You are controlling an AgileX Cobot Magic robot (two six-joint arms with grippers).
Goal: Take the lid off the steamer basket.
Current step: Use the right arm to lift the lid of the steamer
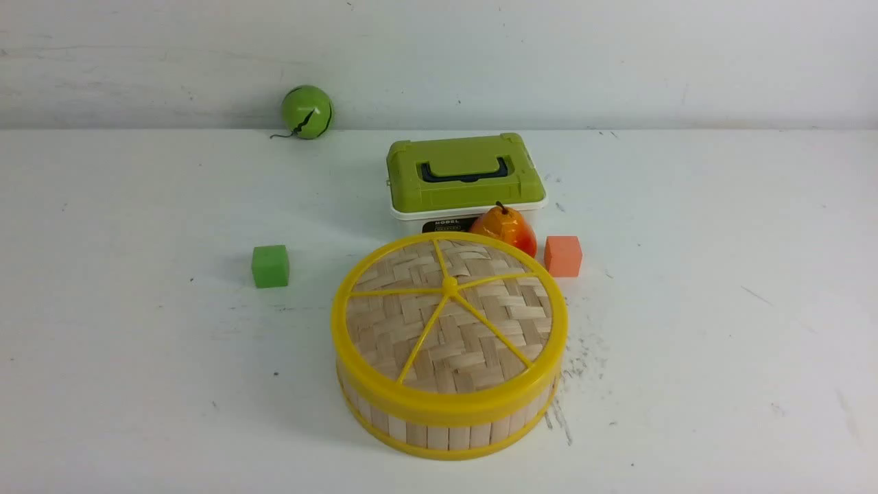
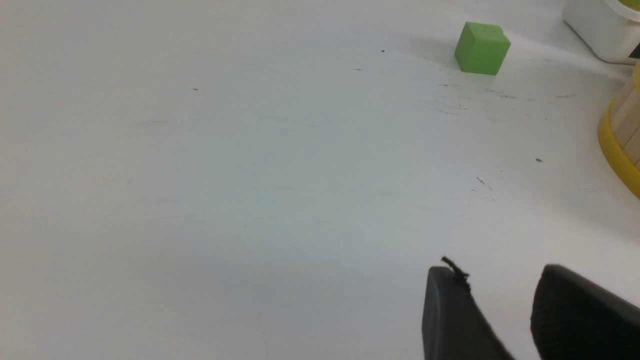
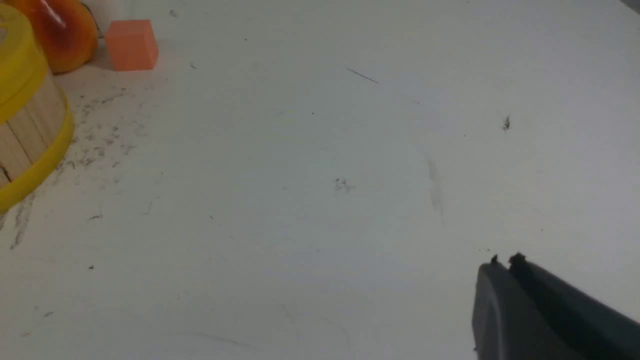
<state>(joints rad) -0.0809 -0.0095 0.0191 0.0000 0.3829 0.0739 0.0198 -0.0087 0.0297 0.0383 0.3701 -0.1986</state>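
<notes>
The flat round lid of woven pale bamboo with a yellow plastic rim and spokes [image 1: 449, 309] sits fully seated on the round steamer basket of pale bamboo slats [image 1: 446, 433]. Their rims meet all round, so no part of the task is done yet. The left gripper [image 2: 500, 274] hangs off the basket's left side with its black fingers apart and nothing between them. The right gripper [image 3: 505, 262] hangs off the basket's right side with its fingers pressed together, holding nothing. The main risk, as I judge it, is a snug fit: a pull on one edge of the lid may lift or tip the light basket with it unless the other arm steadies the wall. The right fingers must part before they can take the rim, or they will merely shove the basket. A shove away from the robot would knock the orange-red plastic pear [image 1: 504, 230] just behind the basket, or the small orange cube [image 1: 563, 256] behind it to the right.
</notes>
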